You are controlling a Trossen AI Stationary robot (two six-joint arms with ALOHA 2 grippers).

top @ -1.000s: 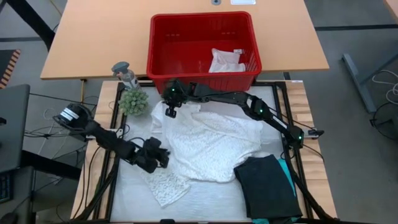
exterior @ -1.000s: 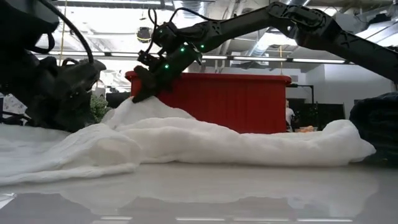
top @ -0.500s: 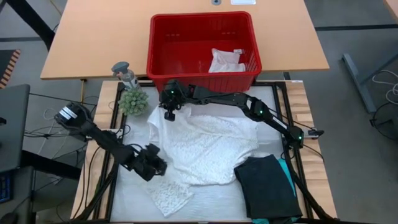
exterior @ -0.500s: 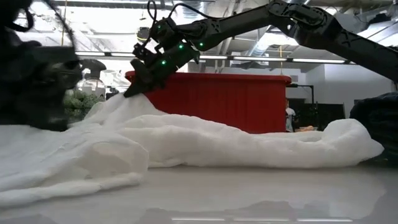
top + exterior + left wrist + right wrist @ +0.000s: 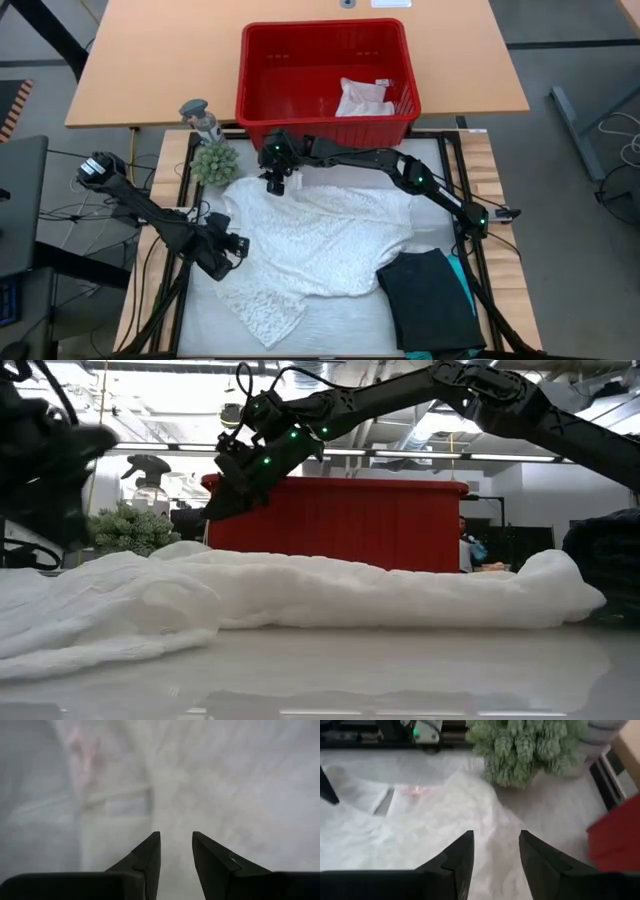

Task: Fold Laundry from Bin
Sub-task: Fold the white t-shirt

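Left claw [image 5: 232, 247], fingers slightly parted and empty over the lacy top's [image 5: 320, 240] left edge; small green plant [image 5: 214, 162] and spray bottle [image 5: 200, 115] beside the red bin [image 5: 325, 125]; right claw [image 5: 276, 183] open above the top; black garment [image 5: 428, 300] hides most of the teal one [image 5: 466, 285].

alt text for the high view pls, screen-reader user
A large white lacy top lies spread on the table between two dark arms, the right gripper open above its far edge, the left gripper at its left edge. Behind stands a red bin.
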